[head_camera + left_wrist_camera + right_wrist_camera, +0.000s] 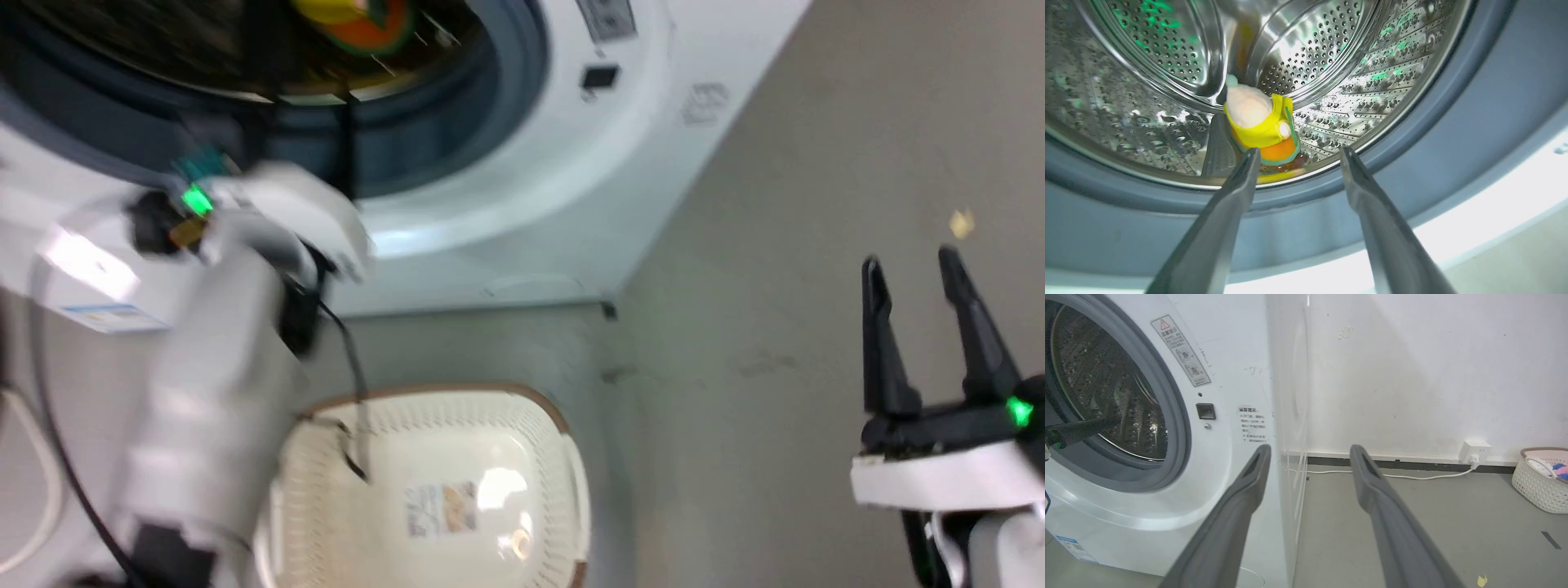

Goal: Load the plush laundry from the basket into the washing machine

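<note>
The plush laundry (pixel 1261 126), pale body with yellow cloth and an orange, green-edged part, lies inside the steel drum (pixel 1331 61) of the washing machine (pixel 571 204), near the drum's front lip. My left gripper (pixel 1299 153) is open at the mouth of the drum. Its tips stop just short of the toy and hold nothing. In the blurred head view the toy (pixel 351 16) shows at the top edge, beyond my left arm (pixel 220 367). The cream basket (pixel 539 425) sits on the floor below, with nothing in it. My right gripper (pixel 910 269) is open and holds nothing, off to the right.
The grey door seal (pixel 1474 122) rings the opening. Grey floor (pixel 816 245) spreads to the washer's right. In the right wrist view a second basket (pixel 1535 490) with coloured clothes stands by the white wall, near a socket (pixel 1476 451) and its white cable (pixel 1412 476).
</note>
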### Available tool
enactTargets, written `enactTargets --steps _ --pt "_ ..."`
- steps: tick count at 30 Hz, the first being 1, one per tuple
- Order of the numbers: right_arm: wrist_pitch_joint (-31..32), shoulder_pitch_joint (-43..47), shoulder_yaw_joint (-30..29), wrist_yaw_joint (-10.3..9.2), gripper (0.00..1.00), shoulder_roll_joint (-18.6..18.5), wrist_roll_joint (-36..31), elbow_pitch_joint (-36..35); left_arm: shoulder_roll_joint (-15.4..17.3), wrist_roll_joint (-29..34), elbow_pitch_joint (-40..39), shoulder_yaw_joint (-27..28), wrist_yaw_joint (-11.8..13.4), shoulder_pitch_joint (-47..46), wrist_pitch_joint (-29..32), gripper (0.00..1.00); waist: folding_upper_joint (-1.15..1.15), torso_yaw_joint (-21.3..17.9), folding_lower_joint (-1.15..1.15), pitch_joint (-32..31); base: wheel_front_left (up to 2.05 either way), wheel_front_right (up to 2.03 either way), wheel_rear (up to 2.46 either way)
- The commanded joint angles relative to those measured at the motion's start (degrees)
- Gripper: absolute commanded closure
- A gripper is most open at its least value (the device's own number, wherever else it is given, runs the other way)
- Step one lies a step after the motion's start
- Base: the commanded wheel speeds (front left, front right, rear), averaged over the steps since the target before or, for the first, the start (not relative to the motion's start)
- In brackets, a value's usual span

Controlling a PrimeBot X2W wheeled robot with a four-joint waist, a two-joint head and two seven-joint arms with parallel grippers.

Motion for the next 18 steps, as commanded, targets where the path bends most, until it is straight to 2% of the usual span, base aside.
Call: enactTargets --steps 1,4,9,12,18 --pt "-0.3 1.2 0.2 -0.05 0.0 -0.1 -0.5 0.2 -0.8 -0.3 -1.2 -0.1 0.2 2.3 -0.5 0.0 0.0 6.4 0.02 -7.3 0.0 0.0 0.0" --pt "-0.3 3.3 1.0 -0.05 0.0 -0.6 -2.0 1.2 -2.7 -0.2 -7.2 -0.5 1.4 9.2 -1.0 0.0 0.0 8.7 0.02 -10.7 0.0 0.0 0.0" --pt "-0.3 6.1 1.0 -0.05 0.0 -0.4 -2.6 1.8 -2.6 3.4 -19.5 -1.8 6.5 22.5 -1.1 0.0 0.0 10.9 0.02 -14.8 0.0 0.0 0.0" --pt "-0.3 7.7 3.0 -0.05 0.0 -0.3 -3.2 2.8 -2.9 3.6 -26.8 -1.3 8.8 30.7 -1.2 0.0 0.0 11.3 0.02 -16.2 0.0 0.0 0.0" --pt "-0.3 10.2 4.0 -0.05 0.0 -0.1 -3.3 4.0 -3.5 4.3 -36.9 -1.9 10.0 42.7 -1.2 0.0 0.0 11.7 0.02 -18.1 0.0 0.0 0.0"
